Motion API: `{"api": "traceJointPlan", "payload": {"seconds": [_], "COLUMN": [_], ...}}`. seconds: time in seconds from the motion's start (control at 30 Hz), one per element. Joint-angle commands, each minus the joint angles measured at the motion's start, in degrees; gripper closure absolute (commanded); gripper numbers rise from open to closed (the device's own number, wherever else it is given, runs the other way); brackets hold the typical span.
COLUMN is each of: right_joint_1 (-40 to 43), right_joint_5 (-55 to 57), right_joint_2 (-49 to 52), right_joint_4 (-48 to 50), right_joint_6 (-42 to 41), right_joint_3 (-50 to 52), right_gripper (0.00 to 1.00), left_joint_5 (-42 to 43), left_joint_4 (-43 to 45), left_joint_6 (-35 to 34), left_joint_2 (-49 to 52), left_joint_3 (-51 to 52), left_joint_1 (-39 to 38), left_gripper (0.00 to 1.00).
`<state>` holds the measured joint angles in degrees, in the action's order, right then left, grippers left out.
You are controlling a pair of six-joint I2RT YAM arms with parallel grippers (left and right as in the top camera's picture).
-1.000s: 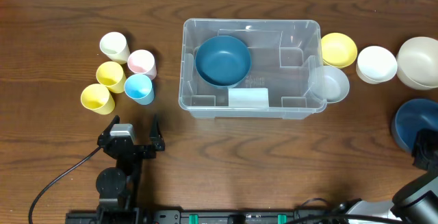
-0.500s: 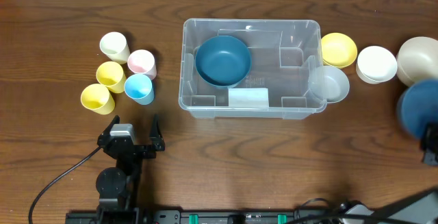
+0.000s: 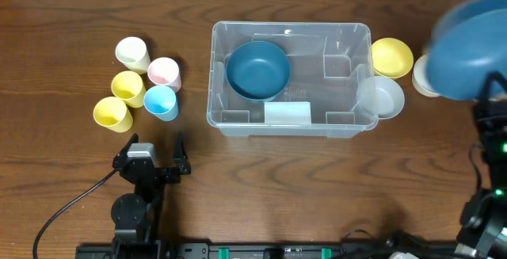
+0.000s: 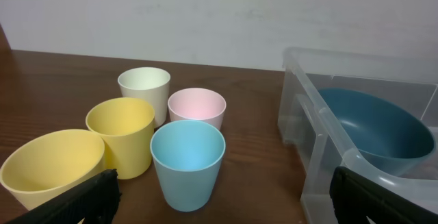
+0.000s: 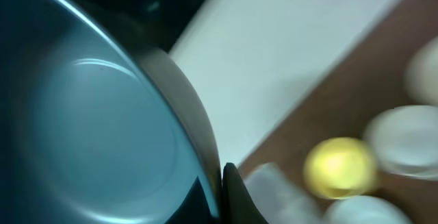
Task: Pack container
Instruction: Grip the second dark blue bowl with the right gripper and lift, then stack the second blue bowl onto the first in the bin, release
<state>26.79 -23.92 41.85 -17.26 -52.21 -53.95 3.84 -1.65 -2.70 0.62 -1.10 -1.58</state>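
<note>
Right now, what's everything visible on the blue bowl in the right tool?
The round blue plastic-looking bowl is held above the table at the overhead view's right edge, motion-blurred, covering part of a round white bowl. The right tool is shut on its rim. The wrist view shows a smooth, glossy, empty interior.

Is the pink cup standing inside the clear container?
No, the pink cup stands on the table, to the left of the container.

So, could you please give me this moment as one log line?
right fingers: shut on blue bowl, raised right of container | left fingers: open by cups | container: dark bowl inside
</note>
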Motion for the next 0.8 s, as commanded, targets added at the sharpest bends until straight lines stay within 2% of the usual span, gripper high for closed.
{"api": "traceJointPlan", "payload": {"seconds": [0.0,0.2,0.33,0.43,0.57,0.77], "right_joint_1": [-9.1,-27.6,-37.1,-42.8,-47.6,-50.4], "right_joint_5": [4.2,12.5,14.1,18.3,25.4,25.4], "right_joint_2": [2.7,14.7,26.9,36.0,46.2,54.9], "right_joint_4": [3.1,8.9,8.0,2.5,-6.9,-9.3], "right_joint_6": [-3.3,-2.2,2.5,6.3,8.7,8.3], "right_joint_3": [-0.3,-1.8,-7.4,-14.7,-25.3,-31.0], "right_gripper": [0.98,0.98,0.99,0.98,0.99,0.98], "left_joint_5": [0.4,0.4,0.4,0.4,0.4,0.4], "left_joint_4": [-2.1,-2.1,-2.1,-2.1,-2.1,-2.1], "left_joint_6": [0.9,0.9,0.9,0.9,0.9,0.9], "left_joint_2": [-0.4,-0.4,-0.4,-0.4,-0.4,-0.4], "left_joint_3": [0.9,0.9,0.9,0.9,0.9,0.9], "left_joint_1": [0.3,0.3,0.3,0.3,0.3,0.3], "left_gripper": [0.02,0.02,0.02,0.02,0.02,0.02]}}
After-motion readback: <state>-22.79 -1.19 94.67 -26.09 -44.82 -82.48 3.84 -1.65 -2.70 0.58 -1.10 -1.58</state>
